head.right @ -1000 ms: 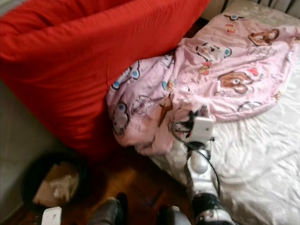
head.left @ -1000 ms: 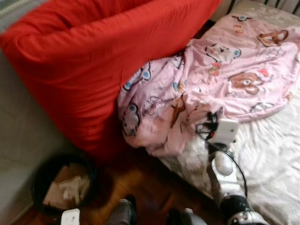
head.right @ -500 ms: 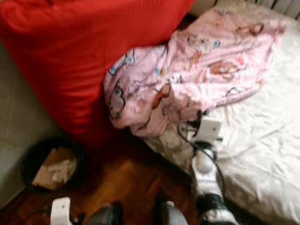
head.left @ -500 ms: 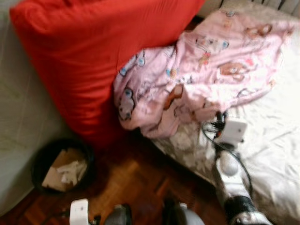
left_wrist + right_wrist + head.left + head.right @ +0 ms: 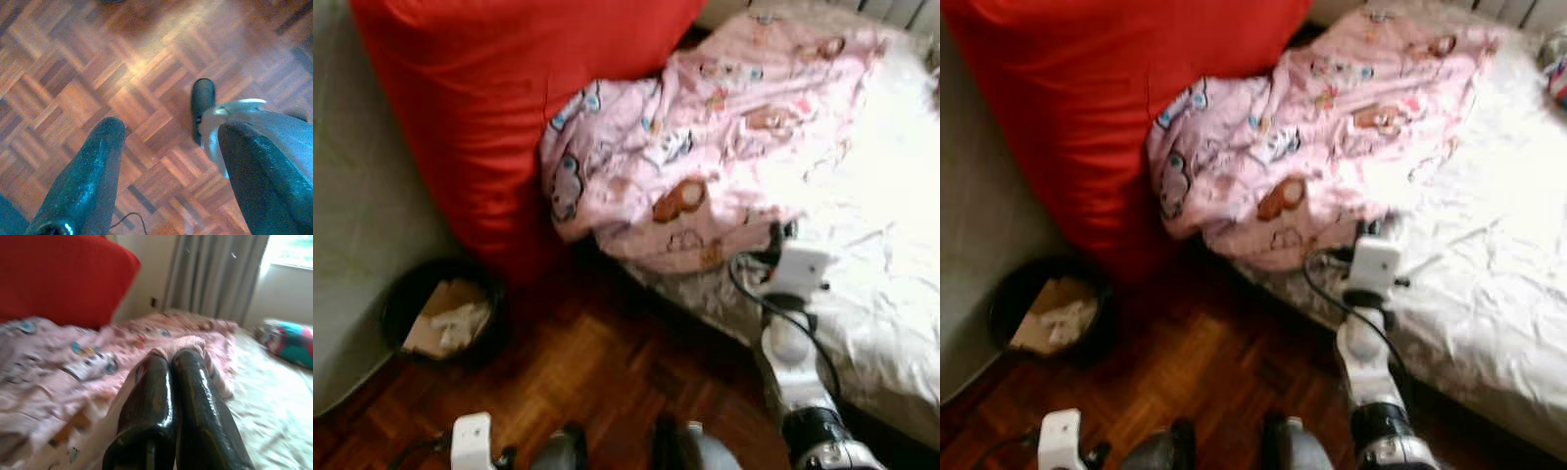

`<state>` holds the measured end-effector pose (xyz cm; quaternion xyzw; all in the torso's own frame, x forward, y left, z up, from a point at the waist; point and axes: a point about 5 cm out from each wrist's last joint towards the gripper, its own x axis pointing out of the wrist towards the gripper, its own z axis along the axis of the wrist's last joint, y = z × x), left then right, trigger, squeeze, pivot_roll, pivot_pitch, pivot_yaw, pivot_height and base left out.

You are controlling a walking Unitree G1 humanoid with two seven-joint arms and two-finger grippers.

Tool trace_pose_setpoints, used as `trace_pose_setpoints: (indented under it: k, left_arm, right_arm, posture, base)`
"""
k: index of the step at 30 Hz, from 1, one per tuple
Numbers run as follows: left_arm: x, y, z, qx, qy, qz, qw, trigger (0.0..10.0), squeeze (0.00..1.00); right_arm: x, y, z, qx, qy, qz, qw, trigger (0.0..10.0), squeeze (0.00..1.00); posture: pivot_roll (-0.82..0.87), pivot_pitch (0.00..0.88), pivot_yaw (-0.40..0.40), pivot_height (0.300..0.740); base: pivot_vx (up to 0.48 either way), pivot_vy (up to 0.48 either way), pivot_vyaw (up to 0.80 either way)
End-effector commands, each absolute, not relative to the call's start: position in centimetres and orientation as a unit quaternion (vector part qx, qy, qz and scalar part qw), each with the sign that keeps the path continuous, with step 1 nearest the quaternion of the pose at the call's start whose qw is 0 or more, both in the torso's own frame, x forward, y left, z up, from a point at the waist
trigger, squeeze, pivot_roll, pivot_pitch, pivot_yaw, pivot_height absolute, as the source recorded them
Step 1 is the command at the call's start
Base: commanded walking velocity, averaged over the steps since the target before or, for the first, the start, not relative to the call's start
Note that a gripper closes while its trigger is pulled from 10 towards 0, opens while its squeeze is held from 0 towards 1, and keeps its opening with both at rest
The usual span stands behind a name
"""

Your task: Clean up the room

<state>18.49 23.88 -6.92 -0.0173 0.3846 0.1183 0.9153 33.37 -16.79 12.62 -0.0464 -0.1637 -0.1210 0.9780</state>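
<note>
Pink blanket (image 5: pixel 705 147) — dragged bedward since

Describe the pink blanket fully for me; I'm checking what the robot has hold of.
The pink blanket is thin, soft-looking cloth printed with cartoon animals in brown, blue and white. It lies crumpled across the white bed sheet, one bunched edge hanging toward the wooden floor and pressed against the big red cushion. The right gripper has its fingers shut on a pinched fold of it, lifting that fold slightly.

Right hand (image 5: pixel 171 357) reaches forward, fingers pinched together (left hand (image 5: pixel 166 161) spread).
</note>
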Motion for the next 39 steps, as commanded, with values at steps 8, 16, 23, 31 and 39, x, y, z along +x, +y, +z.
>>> trace_pose_setpoints:
  k: [8,16,23,31,39]
  left_arm:
    - [16.0,23.2,-8.3,-0.014,0.424,0.111,0.899,10.0,0.00]
    - [16.2,23.2,-8.3,-0.012,0.426,0.110,0.898,10.0,0.00]
    - [16.3,23.2,-8.2,-0.010,0.428,0.109,0.897,10.0,0.00]
    - [16.1,23.3,-8.3,-0.009,0.432,0.109,0.895,10.0,0.00]
    - [16.0,23.4,-8.4,-0.008,0.435,0.109,0.894,10.0,0.00]
  right_arm:
    - [32.8,-17.9,13.0,-0.076,-0.184,-0.150,0.968,10.0,0.00]
    - [32.5,-18.8,12.8,-0.096,-0.177,-0.191,0.961,10.0,0.00]
    - [32.2,-20.0,11.9,-0.099,-0.146,-0.230,0.957,10.0,0.00]
    - [31.7,-22.1,11.0,-0.121,-0.112,-0.276,0.947,10.0,0.00]
    - [30.9,-23.3,10.9,-0.142,-0.104,-0.314,0.933,10.0,0.00]
  posture:
    - [0.03,0.281,-0.017,0.740]
    - [0.03,0.281,-0.017,0.740]
    - [0.03,0.280,-0.017,0.740]
    - [0.03,0.279,-0.018,0.740]
    - [0.03,0.279,-0.017,0.740]
  base:
    - [-0.114,0.000,0.00]
    - [0.000,0.000,0.00]
    - [0.000,0.000,0.00]
    - [0.000,0.000,0.00]
    - [0.000,0.000,0.00]
